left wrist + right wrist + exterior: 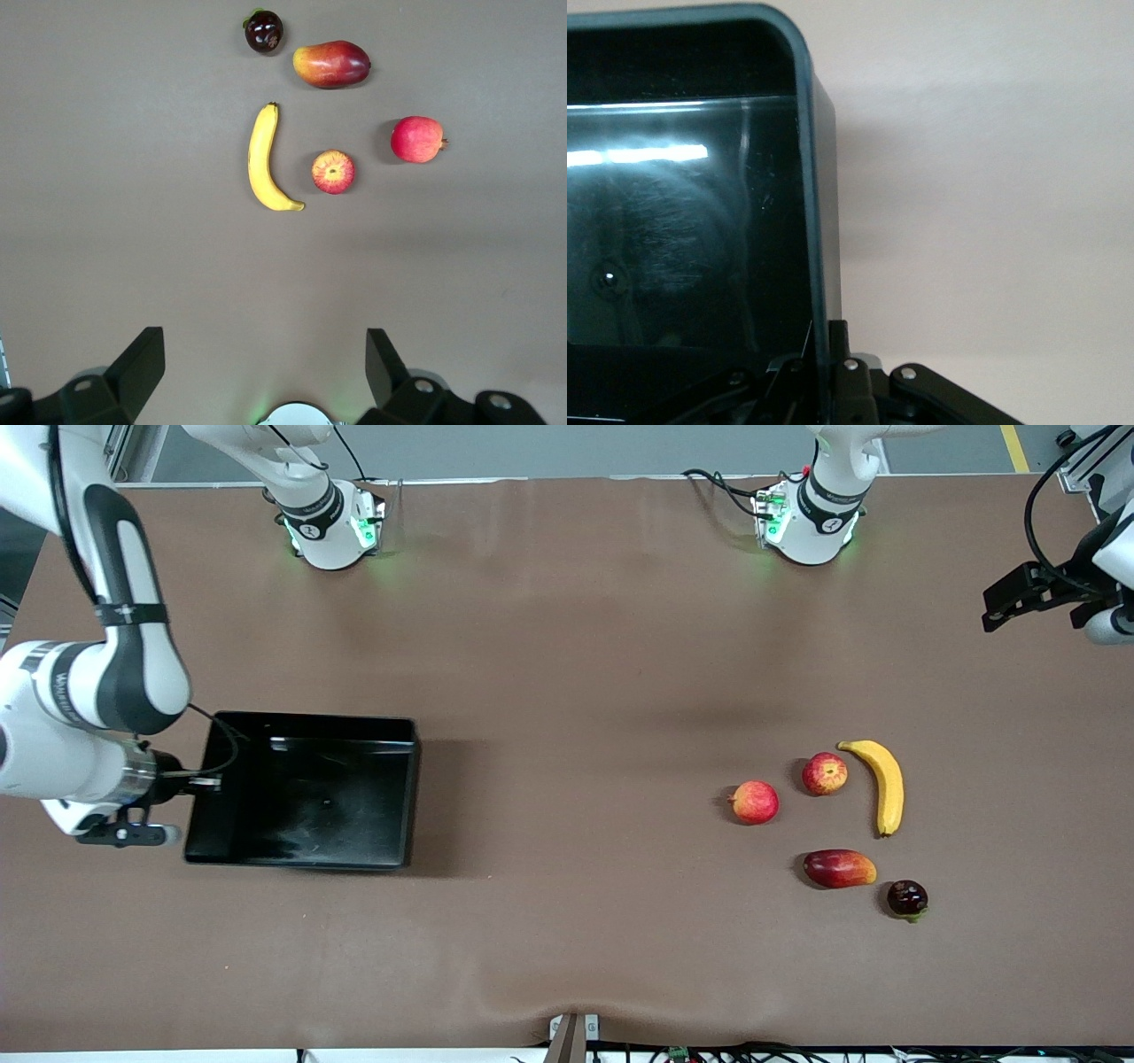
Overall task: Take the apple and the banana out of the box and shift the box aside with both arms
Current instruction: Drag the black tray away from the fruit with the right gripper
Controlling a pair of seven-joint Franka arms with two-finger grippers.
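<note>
1. The right gripper (208,783) is at the shallow rectangular glossy black plastic tray (306,790), at the tray's wall toward the right arm's end of the brown surface (567,646).
2. In the right wrist view its fingers (837,372) are clamped on the tray's thin wall (819,266), one on each face of the rim.
3. The tray is held up above the surface, nothing in it, with light streaks glinting off its floor.
4. Over at the left arm's end, the left gripper (1032,593) hangs in the air above bare surface, waiting; its fingers (142,363) are spread wide, grasping nothing.
5. The fruits lie in a loose cluster, well apart from the tray.
6. The long curved yellow banana (881,784) lies flat, with the small round red apple with yellow streaks (825,773) just beside it in its inner curve, not touching.
7. A second round red fruit with a pinkish blush (755,802) sits near the apple, toward the tray and a little nearer the front camera.
8. The oblong red-orange mango (839,868) lies nearer the front camera than the apple, and the small dark purple round fruit (907,897) is just beside the mango's end.
9. Open brown surface lies between tray and fruits.
</note>
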